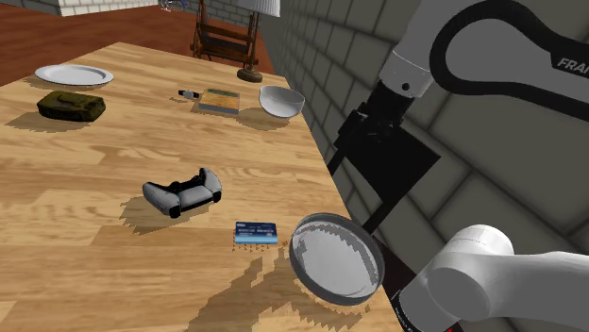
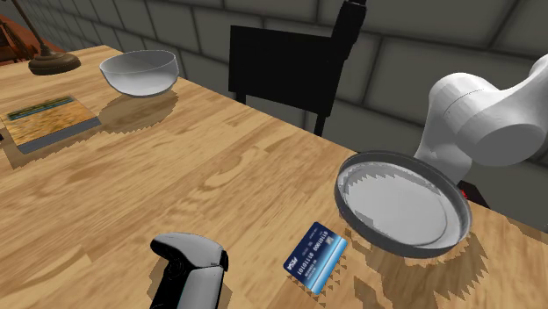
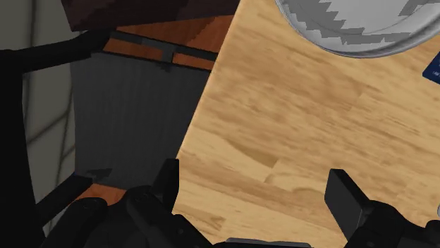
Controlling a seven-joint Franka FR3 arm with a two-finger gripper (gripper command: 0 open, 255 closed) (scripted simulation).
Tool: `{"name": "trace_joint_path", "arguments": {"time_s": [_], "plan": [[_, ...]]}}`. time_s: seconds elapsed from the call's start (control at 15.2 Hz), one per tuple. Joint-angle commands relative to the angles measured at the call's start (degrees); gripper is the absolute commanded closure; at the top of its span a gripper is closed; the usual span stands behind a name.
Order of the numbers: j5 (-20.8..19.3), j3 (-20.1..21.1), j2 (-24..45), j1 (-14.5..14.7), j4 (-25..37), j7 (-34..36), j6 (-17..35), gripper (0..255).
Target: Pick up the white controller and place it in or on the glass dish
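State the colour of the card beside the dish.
The card is blue with pale lettering, clearest in the second exterior view.

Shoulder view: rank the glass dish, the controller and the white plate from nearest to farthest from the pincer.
1. The glass dish, at the table's edge, closest to the pincer.
2. The controller, mid-table, further left.
3. The white plate, at the far upper-left corner.

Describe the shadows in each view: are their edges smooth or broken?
Shoulder view: the shadows beside the controller and under the blue card have stepped, saw-tooth edges on the wooden table. Second exterior view: the same jagged edge runs inside the glass dish. Wrist view: the dish's inner shadow is toothed too.
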Motion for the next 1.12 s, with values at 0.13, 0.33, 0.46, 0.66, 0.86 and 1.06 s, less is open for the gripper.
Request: {"name": "trace_joint_path", "arguments": {"time_s": [0.13,0.33,0.46,0.66,0.86,1.06], "plan": [[4.0,6.3,0.3,0.2,-2.5,8.2,7.3,0],[6.4,11.5,1.9,-0.1,-2.9,14.3,12.8,0],[7.6,15.2,3.6,-0.7,-2.6,18.4,16.6,0],[8.7,21.0,6.7,-2.5,-1.3,24.8,22.1,0],[8.6,27.2,10.4,-5.5,1.0,31.4,27.3,0],[7.3,34.0,14.2,-9.9,4.2,38.4,31.9,0]]}}
